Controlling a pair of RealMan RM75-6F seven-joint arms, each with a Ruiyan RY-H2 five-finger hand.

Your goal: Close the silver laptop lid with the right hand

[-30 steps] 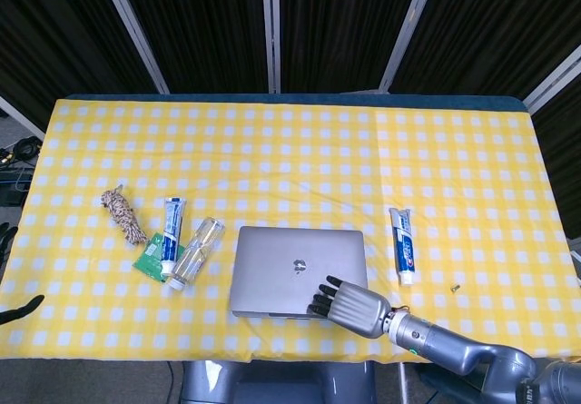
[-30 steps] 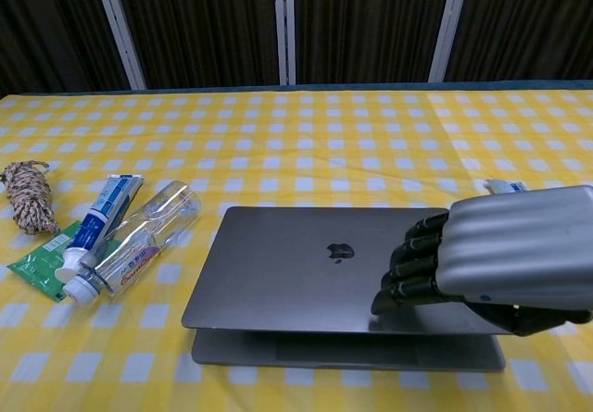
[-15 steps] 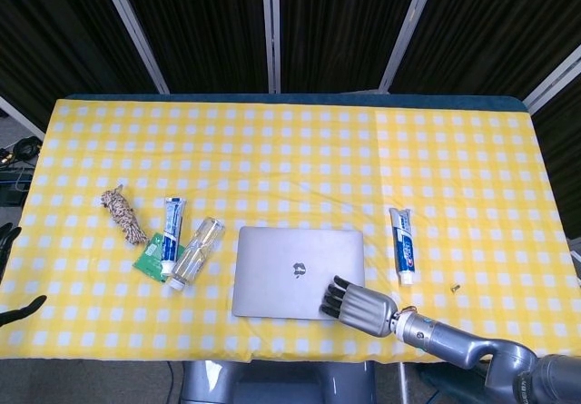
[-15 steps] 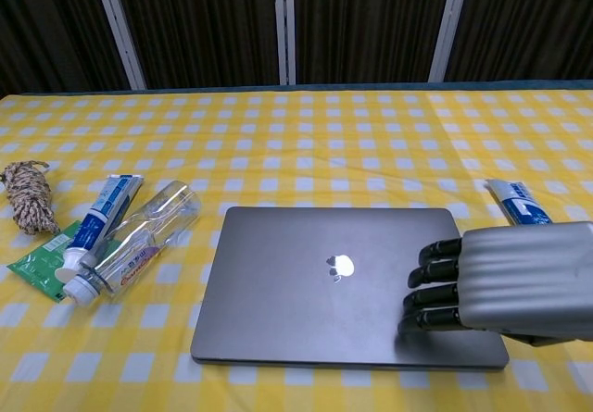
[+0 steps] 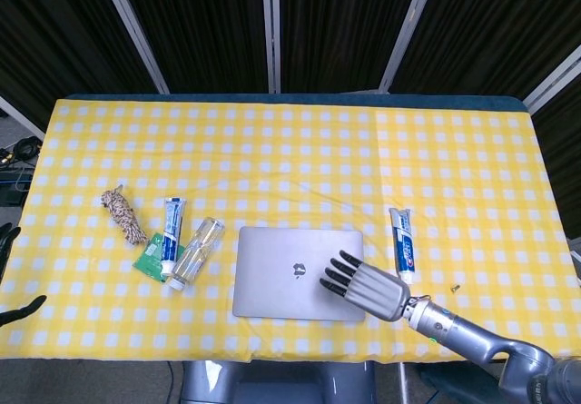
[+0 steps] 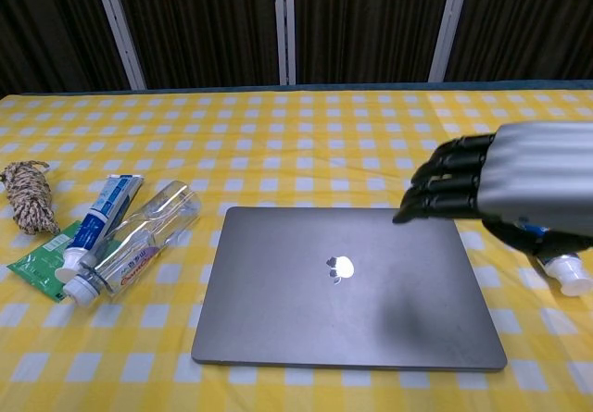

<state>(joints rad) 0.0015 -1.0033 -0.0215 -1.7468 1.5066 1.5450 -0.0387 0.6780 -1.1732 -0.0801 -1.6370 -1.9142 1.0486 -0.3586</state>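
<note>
The silver laptop [image 5: 290,272] [image 6: 347,287] lies flat on the yellow checked cloth near the table's front edge, its lid fully down and the logo facing up. My right hand [image 5: 368,288] [image 6: 505,185] hovers above the laptop's right side, fingers stretched out together, palm down, holding nothing and clear of the lid. Part of my left hand [image 5: 11,272] shows as dark fingertips at the far left edge of the head view, off the table; its state is unclear.
Left of the laptop lie a clear bottle [image 6: 139,236], a toothpaste tube [image 6: 97,218], a green packet [image 6: 37,264] and a rope bundle [image 6: 26,194]. Another toothpaste tube [image 5: 403,243] and a small screw [image 5: 456,288] lie to the right.
The lid went from slightly ajar to fully shut under my right hand. The hand has since lifted off the lid and risen above the laptop's right side.
</note>
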